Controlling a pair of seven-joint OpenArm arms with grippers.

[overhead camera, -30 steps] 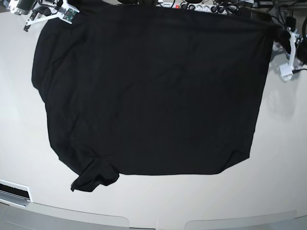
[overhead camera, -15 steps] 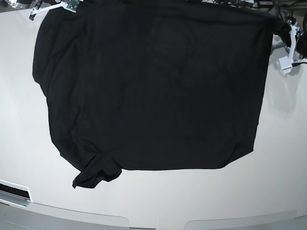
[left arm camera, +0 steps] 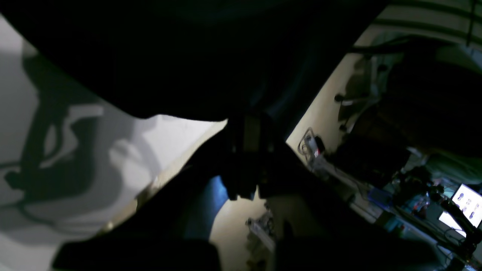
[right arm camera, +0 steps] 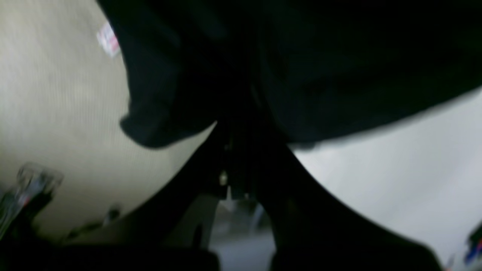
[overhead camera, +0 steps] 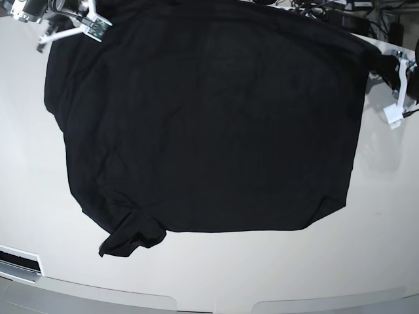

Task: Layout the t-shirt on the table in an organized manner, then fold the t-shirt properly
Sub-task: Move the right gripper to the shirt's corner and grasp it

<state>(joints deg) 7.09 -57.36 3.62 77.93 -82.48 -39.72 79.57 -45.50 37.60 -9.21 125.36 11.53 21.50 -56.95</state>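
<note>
The black t-shirt [overhead camera: 209, 124] lies spread wide over the white table [overhead camera: 26, 163], with one sleeve [overhead camera: 131, 239] crumpled under at the near left. My right gripper [right arm camera: 241, 124] is shut on the shirt's far corner at the base view's top left [overhead camera: 69, 29]. A small pale tag [right arm camera: 108, 39] shows beside that cloth edge. My left gripper [left arm camera: 246, 124] is shut on the opposite far corner at the base view's right [overhead camera: 378, 60]. Dark cloth [left arm camera: 188, 56] hangs over both wrist views and hides the fingertips.
Cables and power strips [overhead camera: 314, 10] run along the table's far edge. A slotted panel [overhead camera: 18, 261] sits at the near left corner. Off the table, the left wrist view shows a lit screen [left arm camera: 467, 205] and an office chair [left arm camera: 361, 98].
Both arms drew the shirt's far edge back, then came forward and down again over the last half second. The near hem lies slightly farther from the table's front edge than a second ago.
</note>
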